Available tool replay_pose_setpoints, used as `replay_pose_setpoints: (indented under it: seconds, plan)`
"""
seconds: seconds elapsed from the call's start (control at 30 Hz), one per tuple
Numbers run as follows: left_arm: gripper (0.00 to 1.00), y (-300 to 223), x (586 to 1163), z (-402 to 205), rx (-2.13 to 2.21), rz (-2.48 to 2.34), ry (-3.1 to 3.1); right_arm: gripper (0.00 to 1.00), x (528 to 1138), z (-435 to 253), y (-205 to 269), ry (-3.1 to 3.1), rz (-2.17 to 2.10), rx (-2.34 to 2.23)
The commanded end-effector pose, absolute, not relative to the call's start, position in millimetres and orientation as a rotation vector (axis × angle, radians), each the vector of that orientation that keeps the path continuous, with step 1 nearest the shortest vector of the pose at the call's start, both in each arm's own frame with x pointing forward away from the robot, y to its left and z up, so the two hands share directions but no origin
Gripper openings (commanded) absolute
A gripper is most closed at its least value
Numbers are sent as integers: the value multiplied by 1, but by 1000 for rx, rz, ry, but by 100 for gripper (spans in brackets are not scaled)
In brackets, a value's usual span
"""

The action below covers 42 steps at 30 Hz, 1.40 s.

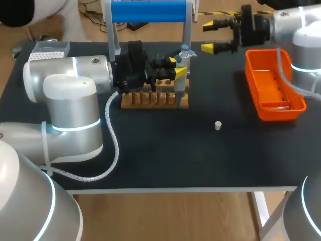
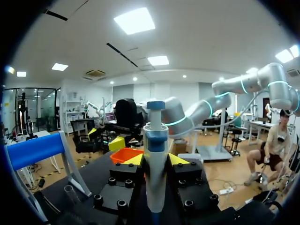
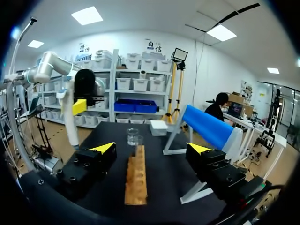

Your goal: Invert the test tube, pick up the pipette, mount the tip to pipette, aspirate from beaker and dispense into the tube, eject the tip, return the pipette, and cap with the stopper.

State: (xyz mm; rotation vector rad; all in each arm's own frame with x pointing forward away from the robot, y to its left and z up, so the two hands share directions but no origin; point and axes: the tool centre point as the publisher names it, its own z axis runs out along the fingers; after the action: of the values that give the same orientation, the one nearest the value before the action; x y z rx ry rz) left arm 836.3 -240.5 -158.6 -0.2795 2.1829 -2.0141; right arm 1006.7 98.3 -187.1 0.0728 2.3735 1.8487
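"Head view first: how many arms do you count?" asks one.

"Two," says the other. "The left arm [image 1: 70, 85] comes in from the left, and the right arm [image 1: 296, 30] comes in from the right."

"And how many grippers?"

"Two again. The left gripper [image 1: 176, 66] is closed tight on one pipette [image 1: 183, 55], with a finger on each side. The pipette stands up straight over the right end of the one wooden rack [image 1: 150, 100]. Its thin end points down at the front of the rack."

"Does the left wrist view show that too?"

"Yes. The pipette [image 2: 155, 154] sits right between the two yellow tips, and both tips touch it."

"What about the right gripper [image 1: 210, 35]?"

"Its fingers are spread wide and hold nothing. It hangs by the far edge of the table [image 1: 200, 160], between the one blue roll [image 1: 148, 11] and the one orange tray [image 1: 251, 80]."

"How many beakers are there?"

"One. In the right wrist view a clear beaker [image 3: 133, 136] stands on the table just past the far end of the wooden rack [image 3: 136, 183]. It is well ahead of the open right gripper [image 3: 152, 148]."

"And stoppers?"

"One small pale stopper [image 1: 217, 125] lies alone on the table. It is between the rack and the tray, well apart from both and nearer the front."
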Motion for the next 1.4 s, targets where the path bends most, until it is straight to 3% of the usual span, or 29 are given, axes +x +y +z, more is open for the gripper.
replay_pose_setpoints:
  seconds: [0.03, 0.67, 1.4]
  plan:
    - [0, -242, 836, -159, -283, -2013, 2178, 100, 1033, -184, 113, 2394, 1829, 71]
    - [0, -242, 836, -159, -283, -2013, 2178, 100, 1080, -194, 149, 2426, 1714, 148]
    - [0, -242, 836, -159, -283, -2013, 2178, 100, 1083, -188, 150, 2385, 1728, 142]
